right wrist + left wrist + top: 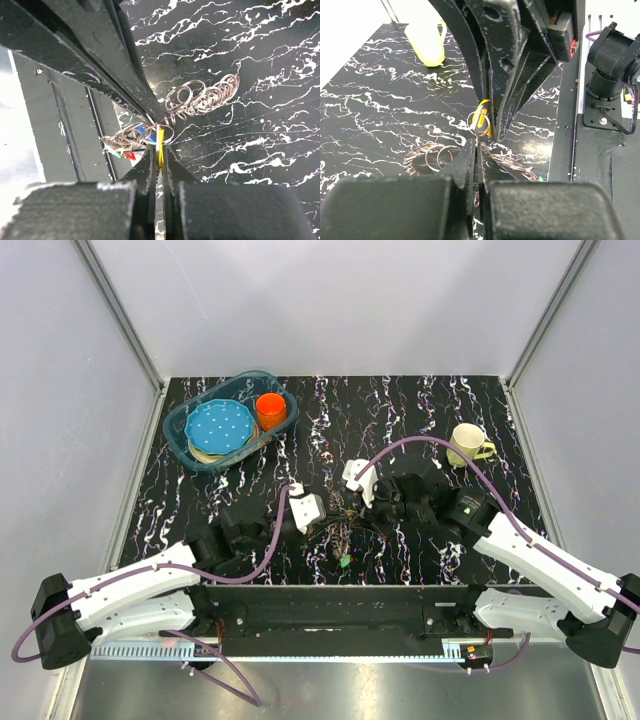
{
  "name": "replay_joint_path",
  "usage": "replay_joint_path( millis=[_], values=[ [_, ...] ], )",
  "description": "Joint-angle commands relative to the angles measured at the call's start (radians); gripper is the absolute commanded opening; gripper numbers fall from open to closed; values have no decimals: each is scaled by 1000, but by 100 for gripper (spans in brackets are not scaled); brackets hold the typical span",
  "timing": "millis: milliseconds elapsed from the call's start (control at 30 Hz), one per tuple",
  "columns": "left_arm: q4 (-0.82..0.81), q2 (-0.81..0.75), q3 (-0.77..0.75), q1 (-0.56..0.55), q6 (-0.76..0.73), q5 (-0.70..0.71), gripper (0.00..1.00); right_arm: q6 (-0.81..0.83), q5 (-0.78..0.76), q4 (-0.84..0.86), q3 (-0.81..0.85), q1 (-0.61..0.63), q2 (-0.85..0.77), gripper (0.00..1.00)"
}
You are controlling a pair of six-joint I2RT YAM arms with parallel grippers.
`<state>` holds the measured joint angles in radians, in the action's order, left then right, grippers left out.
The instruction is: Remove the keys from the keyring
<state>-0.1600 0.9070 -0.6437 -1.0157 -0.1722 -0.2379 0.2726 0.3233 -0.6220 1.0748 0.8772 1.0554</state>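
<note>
The keyring bunch (345, 527), a tangle of thin silvery loops with small coloured pieces, lies mid-table between both grippers. My left gripper (476, 145) is shut on a thin loop of the keyring (481, 124), well above the table. My right gripper (159, 150) faces it tip to tip and is shut on a flat yellow piece (160, 144) threaded on that same loop. More loops (200, 97) lie fanned on the table, with blue (142, 131), green (114, 153) and red (130, 156) pieces beside them. Whether those loops carry keys cannot be told.
A clear blue bin (180, 425) at the back left holds a blue dotted plate (220, 427) and an orange cup (270, 408). A cream mug (467, 443) stands at the back right. A black rail (340, 605) runs along the near edge.
</note>
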Motion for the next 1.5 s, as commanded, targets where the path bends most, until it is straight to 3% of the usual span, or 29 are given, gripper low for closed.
replay_joint_path(
  millis=[0,167,300,367,467,567,667,733,867,1467],
  values=[
    [10,-6,48,-3,-36,-47,0,-68,-78,96,73,-1,-12,0],
    [-3,-10,59,-3,-41,-66,0,-128,-105,94,93,-3,12,0],
    [23,-3,42,-3,-52,-52,0,-133,-127,41,94,-1,20,10],
    [53,3,35,-3,-62,-47,0,-125,-124,15,91,-1,18,10],
    [56,7,35,-4,-66,-43,0,-127,-113,1,91,-3,14,0],
    [56,12,30,-4,-69,-34,0,-139,-98,-21,103,-1,14,0],
    [60,16,27,-4,-73,-34,0,-142,-95,-45,116,-1,14,11],
    [65,18,26,-4,-75,-37,0,-133,-108,-45,106,-1,3,11],
    [66,16,27,-4,-75,-37,0,-124,-121,-54,102,-1,0,0],
    [-27,43,56,-11,-61,-6,0,-246,11,5,131,-1,51,0]
  ],
)
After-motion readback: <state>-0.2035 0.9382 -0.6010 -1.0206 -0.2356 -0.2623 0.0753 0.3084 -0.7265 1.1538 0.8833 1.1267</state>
